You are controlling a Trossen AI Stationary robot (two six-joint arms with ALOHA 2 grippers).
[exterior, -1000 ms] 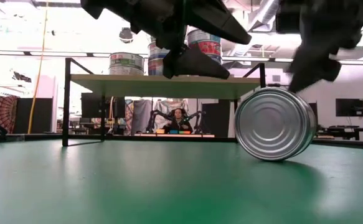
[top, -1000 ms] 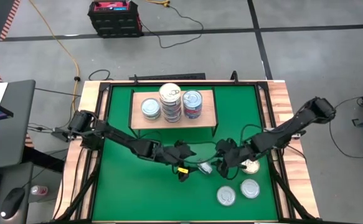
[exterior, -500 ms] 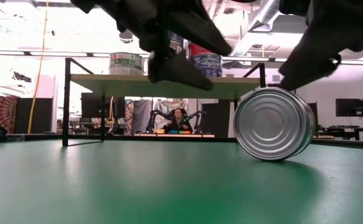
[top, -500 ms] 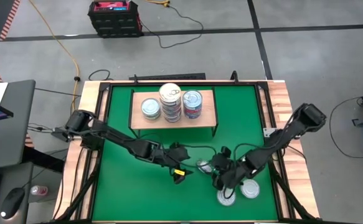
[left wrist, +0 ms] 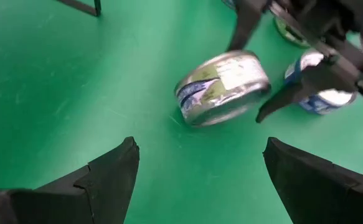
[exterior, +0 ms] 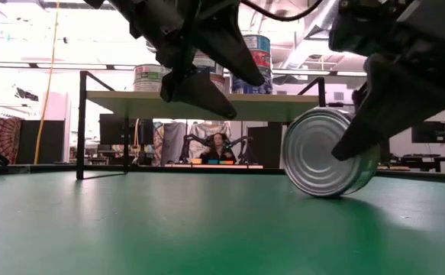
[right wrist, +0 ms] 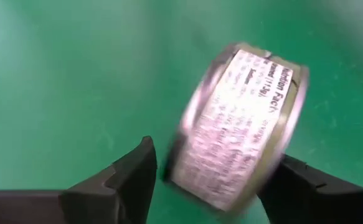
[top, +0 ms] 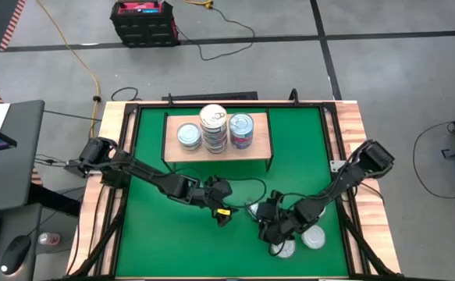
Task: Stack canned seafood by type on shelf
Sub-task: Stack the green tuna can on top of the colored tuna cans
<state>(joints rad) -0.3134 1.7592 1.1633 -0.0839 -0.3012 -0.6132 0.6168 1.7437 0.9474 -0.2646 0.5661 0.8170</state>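
A tin [exterior: 329, 162] stands on its edge on the green table [top: 157, 234], near the front and right of centre, and that odd posture explains both arms gathered round it: a can on its rim cannot be stacked, so it has to be gripped by its sides or laid flat first. The right gripper [right wrist: 212, 180] has its jaws spread wide with the tin between them, one finger [exterior: 394, 107] set against the tin's right side in the low view; whether both fingers press on it cannot be told, so it looks like a grasp being lined up, not one made. The left gripper [left wrist: 200, 168] hangs just left of the tin, its jaws fully open and holding nothing, probably waiting to steady or take over. Two more tins [top: 314, 238] lie flat just beside the right gripper, near the front right. The shelf [top: 262, 140] sits at the far middle of the table and already carries a single tin [top: 188, 136] on the left, a tall stack [top: 214, 129] in the middle and a shorter stack [top: 241, 130] on the right, sorted by kind, so there are piles for the tipped tin to join.
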